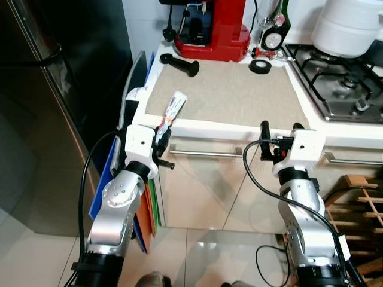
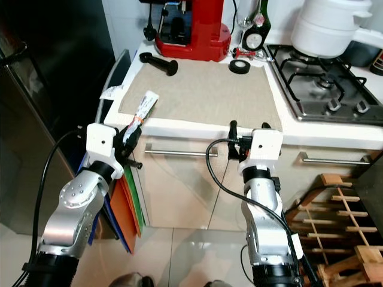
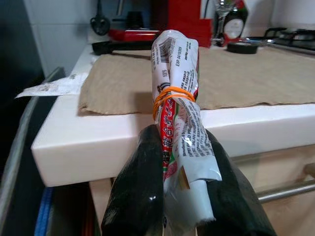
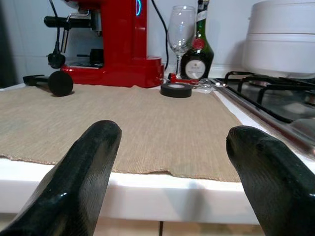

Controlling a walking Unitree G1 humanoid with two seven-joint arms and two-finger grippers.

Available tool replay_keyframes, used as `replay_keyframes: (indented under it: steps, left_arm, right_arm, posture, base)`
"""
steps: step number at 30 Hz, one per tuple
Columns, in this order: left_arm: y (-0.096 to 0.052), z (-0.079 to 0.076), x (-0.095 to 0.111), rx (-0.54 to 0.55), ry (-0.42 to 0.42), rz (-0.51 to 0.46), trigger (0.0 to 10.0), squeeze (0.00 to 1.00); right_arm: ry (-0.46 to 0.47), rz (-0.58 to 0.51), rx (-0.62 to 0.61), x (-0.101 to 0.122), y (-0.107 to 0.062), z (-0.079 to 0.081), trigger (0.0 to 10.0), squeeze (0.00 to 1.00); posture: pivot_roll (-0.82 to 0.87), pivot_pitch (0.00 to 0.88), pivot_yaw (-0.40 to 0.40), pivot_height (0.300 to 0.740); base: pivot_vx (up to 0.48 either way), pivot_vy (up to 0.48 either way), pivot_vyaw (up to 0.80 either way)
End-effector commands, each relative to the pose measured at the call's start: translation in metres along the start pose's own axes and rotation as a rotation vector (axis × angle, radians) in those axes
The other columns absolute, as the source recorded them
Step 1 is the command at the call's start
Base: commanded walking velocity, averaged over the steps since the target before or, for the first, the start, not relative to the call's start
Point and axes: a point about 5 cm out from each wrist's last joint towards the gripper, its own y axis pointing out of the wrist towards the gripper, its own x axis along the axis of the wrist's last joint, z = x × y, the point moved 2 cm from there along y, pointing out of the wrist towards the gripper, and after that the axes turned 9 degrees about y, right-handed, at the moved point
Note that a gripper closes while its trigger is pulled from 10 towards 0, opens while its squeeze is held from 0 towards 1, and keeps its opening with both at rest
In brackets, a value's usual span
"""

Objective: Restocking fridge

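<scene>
A rolled food packet (image 3: 178, 103), white with red and green print and cinched by an orange rubber band (image 3: 173, 93), sits clamped between the two black fingers (image 3: 140, 196) of the left gripper (image 1: 160, 143), its lower end squeezed in the grip and its upper end sticking out over the front edge of the white counter (image 1: 239, 128). From the head views the packet leans up onto the near left corner of the beige mat (image 1: 233, 92) that covers the counter.

The right gripper (image 4: 172, 182) is held at the counter's front edge, between the two drawer handles (image 1: 203, 153), with its fingers (image 4: 88, 167) spread wide apart and nothing between them.

The left wrist view brings out the barcode and small print on the packet, which the head views leave too small to read. The right wrist view shows a wine glass (image 4: 181, 29) and a dark green bottle (image 4: 198, 49) beside the red coffee machine (image 1: 212, 30), with a roll of black tape (image 1: 260, 66) in front. The head views add a black portafilter (image 1: 179, 64) on the mat, a gas hob (image 1: 338, 78) carrying a white pot (image 1: 350, 27), the dark fridge (image 1: 48, 107) on the left, and coloured boards (image 1: 143, 215) standing between fridge and cabinet
</scene>
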Motion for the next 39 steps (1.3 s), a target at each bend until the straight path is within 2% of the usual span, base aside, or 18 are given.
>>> replay_keyframes:
  steps: [1,13,39]
  left_arm:
    - [0.0040,0.0032,0.0064,0.017,-0.001,-0.020,10.0,0.00]
    - [0.0084,0.0030,0.0057,0.035,0.037,-0.004,10.0,0.00]
    - [0.0126,0.0046,0.0048,0.056,0.045,-0.003,10.0,0.00]
  right_arm:
    - [0.000,0.008,0.007,-0.0018,0.0005,0.0002,10.0,0.00]
    - [-0.012,0.016,0.024,-0.0046,0.0003,0.0036,10.0,0.00]
    - [-0.024,0.020,0.039,-0.0063,0.0040,0.0062,10.0,0.00]
  posture:
    - [0.09,0.008,0.000,0.740]
    - [0.09,0.013,0.003,0.740]
    - [0.09,0.010,-0.001,0.740]
  base:
    - [0.000,0.000,0.00]
    - [0.000,0.000,0.00]
    - [-0.277,0.000,0.00]
